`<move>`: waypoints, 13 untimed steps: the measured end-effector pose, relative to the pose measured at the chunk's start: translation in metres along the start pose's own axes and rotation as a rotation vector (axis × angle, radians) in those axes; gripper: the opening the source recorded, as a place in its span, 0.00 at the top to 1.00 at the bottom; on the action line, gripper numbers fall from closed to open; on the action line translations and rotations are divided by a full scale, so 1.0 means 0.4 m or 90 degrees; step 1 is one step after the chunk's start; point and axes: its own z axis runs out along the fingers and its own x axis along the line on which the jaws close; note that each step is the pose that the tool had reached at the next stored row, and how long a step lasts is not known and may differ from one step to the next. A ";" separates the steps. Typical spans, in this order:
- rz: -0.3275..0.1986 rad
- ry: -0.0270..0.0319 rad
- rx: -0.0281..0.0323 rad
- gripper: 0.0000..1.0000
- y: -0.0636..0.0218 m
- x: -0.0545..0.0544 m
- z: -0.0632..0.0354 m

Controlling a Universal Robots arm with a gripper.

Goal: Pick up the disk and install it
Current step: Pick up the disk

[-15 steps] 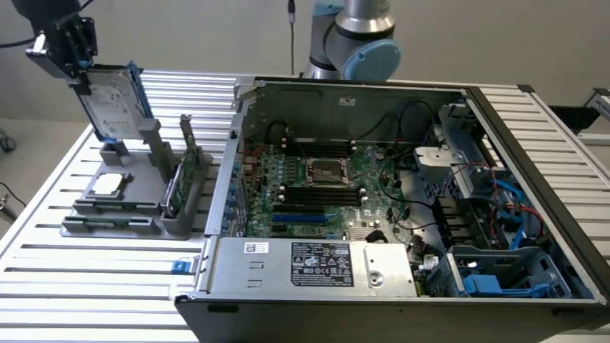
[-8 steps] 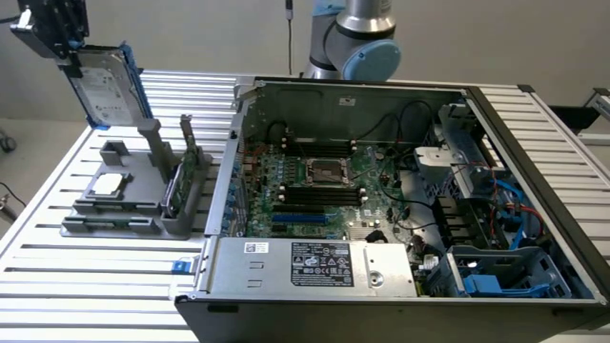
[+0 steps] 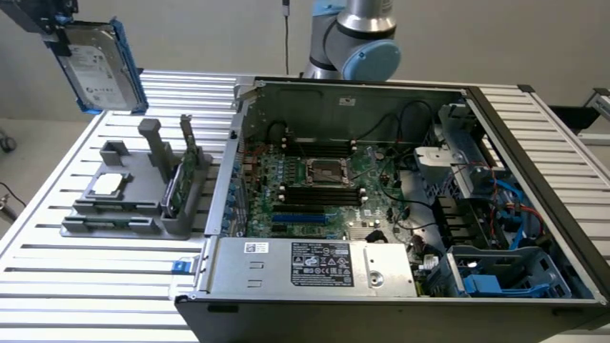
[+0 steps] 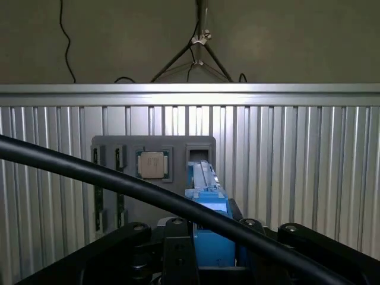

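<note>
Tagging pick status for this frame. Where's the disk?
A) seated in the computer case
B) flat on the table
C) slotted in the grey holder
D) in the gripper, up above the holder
D: the gripper clamps the disk by its blue carrier, hanging clear above the grey holder.

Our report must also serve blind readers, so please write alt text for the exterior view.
The gripper holds the disk in the air above the slatted table, where a grey holder rests. At the exterior view's right stands an open computer case with its board showing.
</note>
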 end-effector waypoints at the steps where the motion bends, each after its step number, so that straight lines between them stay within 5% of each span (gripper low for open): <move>1: 0.000 0.0000 0.0002 0.67 0.000 0.000 -0.011; 7: 0.000 0.0000 0.0002 0.67 -0.015 0.001 -0.072; 13: 0.000 0.0000 0.0003 0.67 -0.073 0.006 -0.109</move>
